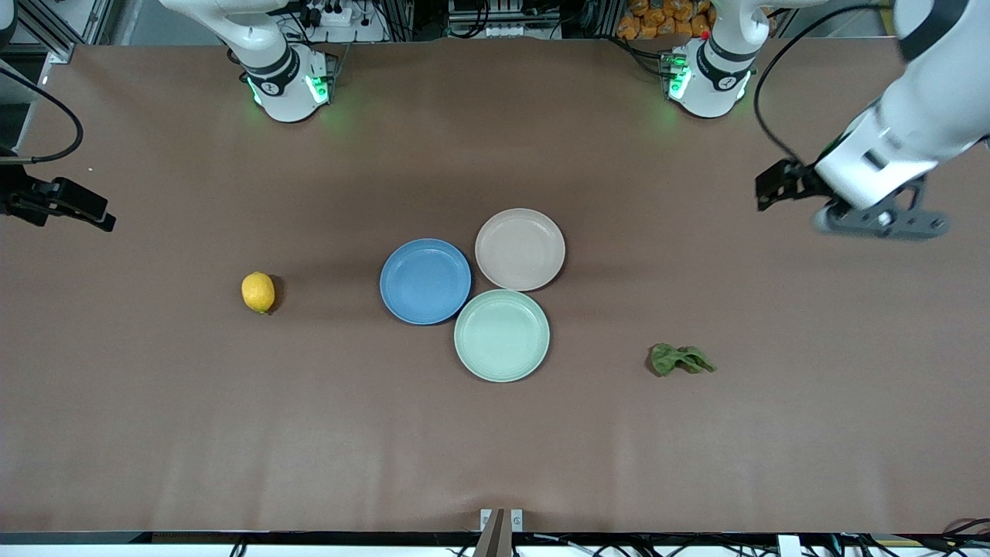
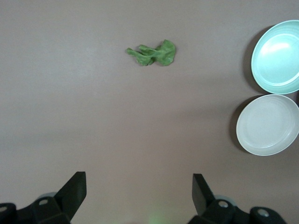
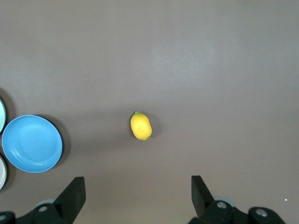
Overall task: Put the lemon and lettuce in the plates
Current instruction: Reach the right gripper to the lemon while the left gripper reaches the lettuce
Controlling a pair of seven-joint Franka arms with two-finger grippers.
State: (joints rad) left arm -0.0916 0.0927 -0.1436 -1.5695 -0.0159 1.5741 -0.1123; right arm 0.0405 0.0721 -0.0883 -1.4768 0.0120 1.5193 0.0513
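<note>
Nothing placed yet: lemon lying on the table toward the right arm's end, lettuce toward the left arm's end, blue plate and beige plate bare between them. Left end effector up over bare table at its own end, released and holding nothing. Right end effector likewise spread and unloaded, hanging above the table near the lemon.

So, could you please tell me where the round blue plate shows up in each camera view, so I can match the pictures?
Front view: the round blue plate sits mid-table, touching the beige-pink plate and the mint-green plate.
Left wrist view: not in it; only the other two plates show.
Right wrist view: the blue plate is at the picture's edge, apart from the small yellow lemon.
Shared landmark: the mint-green plate, in front and left wrist views.
</note>
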